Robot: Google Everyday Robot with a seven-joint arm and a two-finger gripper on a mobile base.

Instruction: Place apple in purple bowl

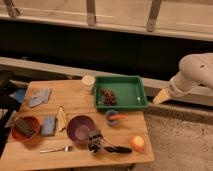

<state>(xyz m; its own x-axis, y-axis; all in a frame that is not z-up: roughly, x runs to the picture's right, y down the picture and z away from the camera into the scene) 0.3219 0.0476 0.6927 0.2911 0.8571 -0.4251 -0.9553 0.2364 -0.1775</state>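
The apple [137, 143], small and yellow-orange, lies on the wooden table [77, 104] near its front right corner. The purple bowl [80, 128] stands empty to the apple's left, at the table's front middle. Between the two lie a small dark object [94, 142] and a dark-handled utensil [118, 149]. My gripper [161, 96] hangs off the table's right side, beyond the green tray, at the end of the white arm [196, 73]. It is open with nothing in it, and it is well away from the apple and above it.
A green tray [128, 89] holds dark grapes [107, 96] at the back right. A small blue cup [112, 118] stands in front of the tray. On the left are an orange bowl [24, 129], a blue sponge [48, 125], a banana [61, 118], a fork [55, 148], a cloth [39, 97] and a white cup [88, 82].
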